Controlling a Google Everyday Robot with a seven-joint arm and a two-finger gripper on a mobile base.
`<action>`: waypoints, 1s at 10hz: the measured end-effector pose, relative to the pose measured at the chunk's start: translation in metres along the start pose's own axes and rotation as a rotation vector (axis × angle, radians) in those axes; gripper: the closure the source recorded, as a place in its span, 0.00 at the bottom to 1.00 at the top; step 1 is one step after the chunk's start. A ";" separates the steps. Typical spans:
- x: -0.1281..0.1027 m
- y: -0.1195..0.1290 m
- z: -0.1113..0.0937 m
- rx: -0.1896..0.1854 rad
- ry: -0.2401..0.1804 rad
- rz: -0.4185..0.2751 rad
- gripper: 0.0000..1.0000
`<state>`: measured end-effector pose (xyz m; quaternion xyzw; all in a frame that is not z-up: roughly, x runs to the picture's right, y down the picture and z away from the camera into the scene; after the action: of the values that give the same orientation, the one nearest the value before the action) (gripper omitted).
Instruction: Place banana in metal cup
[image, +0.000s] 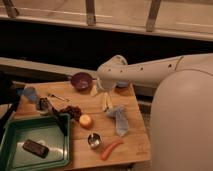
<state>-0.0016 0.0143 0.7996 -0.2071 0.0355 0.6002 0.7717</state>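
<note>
1. The pincer (100, 89) hangs under the white arm's rounded joint near the desk's (134, 142) far edge. It is spread and pinching nothing. The banana (106, 102) lies flat on the wood just at its 6 o'clock.
2. The metal cup (94, 140) stands upright near the front edge, at about 7 o'clock from the banana and well apart from it.
3. The banana looks split into thin strips, so a grasp may catch only some of them and let the rest drop.
4. The cup is narrow and light-looking, and the banana is long. Released tilted or off-centre, the banana could bridge the rim, slide off or tip the cup.
5. Things crowd the cup: a round yellow fruit (86, 120) at its 11 o'clock, a blue-grey cloth (120, 119) at 2 and an orange stick (111, 149) at 4. A low carry could nudge them.
6. The desk is a cluttered wooden top, with a purple bowl (81, 80) at the pincer's 10 o'clock and a green tray (47, 132) at the cup's 9.
7. The room is dim, with a dark wall and a pale ledge (60, 12) at 12.
</note>
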 end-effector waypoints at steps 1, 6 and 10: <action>0.000 -0.002 0.001 0.003 0.005 0.003 0.29; 0.013 -0.009 0.038 0.012 0.095 0.015 0.29; 0.017 -0.029 0.086 -0.076 0.144 0.097 0.29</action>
<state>0.0140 0.0552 0.8809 -0.2769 0.0781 0.6212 0.7289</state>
